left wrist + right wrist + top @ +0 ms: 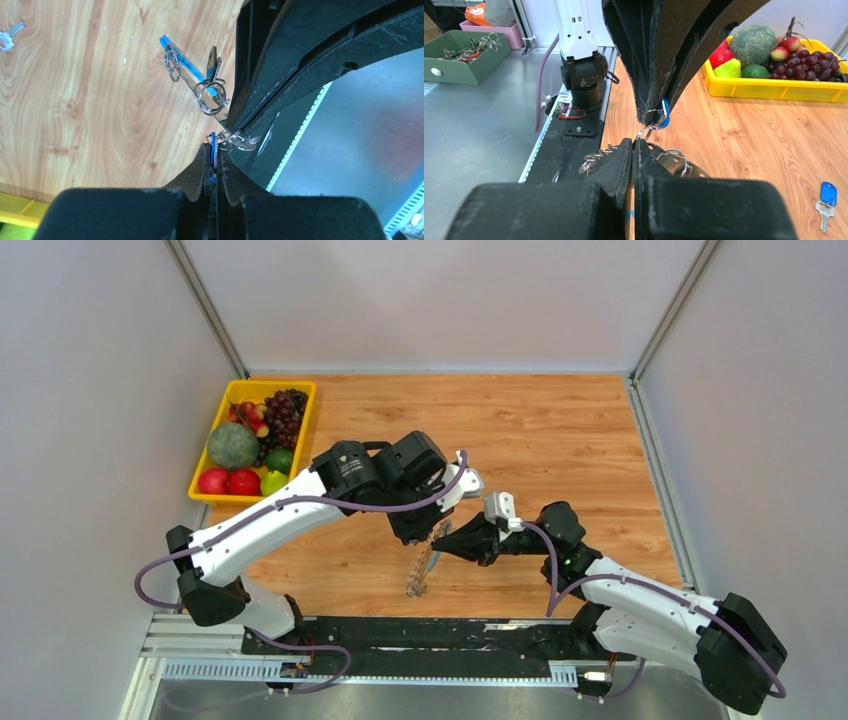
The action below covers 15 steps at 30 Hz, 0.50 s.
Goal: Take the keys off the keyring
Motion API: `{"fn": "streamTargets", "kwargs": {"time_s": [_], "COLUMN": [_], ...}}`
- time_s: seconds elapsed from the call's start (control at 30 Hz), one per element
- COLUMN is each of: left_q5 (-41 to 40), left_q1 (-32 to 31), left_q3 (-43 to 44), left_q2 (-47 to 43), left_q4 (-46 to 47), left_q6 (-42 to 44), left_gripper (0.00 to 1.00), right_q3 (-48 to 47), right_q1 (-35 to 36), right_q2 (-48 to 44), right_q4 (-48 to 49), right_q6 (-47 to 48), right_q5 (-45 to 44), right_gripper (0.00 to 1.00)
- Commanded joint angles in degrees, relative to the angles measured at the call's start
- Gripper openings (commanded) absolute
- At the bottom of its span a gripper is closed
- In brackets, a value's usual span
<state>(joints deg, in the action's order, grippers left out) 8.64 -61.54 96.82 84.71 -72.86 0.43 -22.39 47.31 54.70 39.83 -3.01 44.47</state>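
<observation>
My left gripper (432, 530) (214, 148) is shut on the blue segment (212, 155) of the keyring and holds it above the table. The same blue piece shows under its fingertips in the right wrist view (663, 116). My right gripper (452, 541) (634, 142) meets it tip to tip, shut on a small silver ring (642, 132) linked to that blue piece. More rings and a flat metal strip (192, 75) (420, 575) hang below. One loose key with a blue head (826, 199) lies on the table, and it shows silver in the left wrist view (7, 37).
A yellow tray (303, 420) of fruit stands at the back left of the wooden table. A green box (454, 67) with more keyrings sits on the grey bench beyond the left arm's base. The black rail runs along the near edge.
</observation>
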Motion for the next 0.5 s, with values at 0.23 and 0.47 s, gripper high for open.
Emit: {"fn": "streamTargets", "kwargs": {"time_s": [0.23,0.47], "left_q5": [-4.01,-4.36], "left_q1": [-0.25,-0.25], "left_q3": [-2.77,-3.02], "left_q2": [-5.23,-5.70], "left_q4": [9.38,10.34], "left_q6": [0.89,0.46], "left_gripper": [0.00,0.00], "right_q3": [-0.64,-1.78], "right_q1": [0.15,0.15], "right_q2": [-3.75,-7.96], "right_q4": [1.69,-7.34], "right_q6": [-1.28,7.07], "right_q5": [1.25,-3.99], "right_gripper": [0.00,0.00]}}
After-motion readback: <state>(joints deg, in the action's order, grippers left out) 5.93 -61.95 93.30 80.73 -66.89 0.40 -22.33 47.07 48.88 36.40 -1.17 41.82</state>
